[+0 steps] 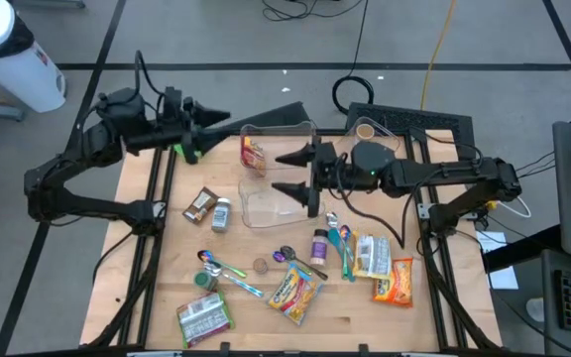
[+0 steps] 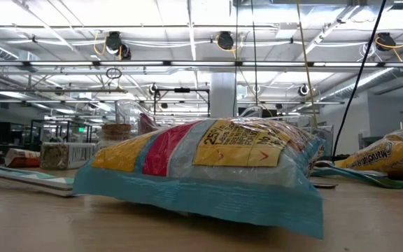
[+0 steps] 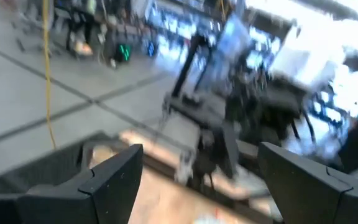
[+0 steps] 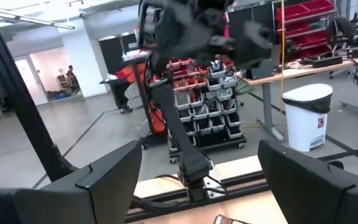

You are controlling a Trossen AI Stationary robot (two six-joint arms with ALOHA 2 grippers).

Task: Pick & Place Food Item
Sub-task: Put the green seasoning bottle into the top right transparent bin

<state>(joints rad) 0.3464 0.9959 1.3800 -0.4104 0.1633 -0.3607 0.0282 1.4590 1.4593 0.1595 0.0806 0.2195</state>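
many packets (image 1: 295, 291) on wooden table (image 1: 167, 258)

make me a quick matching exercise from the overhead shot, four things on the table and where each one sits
Things:
1. clear container
2. orange snack bag
3. green-labelled packet
4. brown packet

Places:
A. near edge, left part
B. table middle, beside the right claw
C. left of the small white bottle
D. near right corner

Pairs: 1-B, 2-D, 3-A, 4-C
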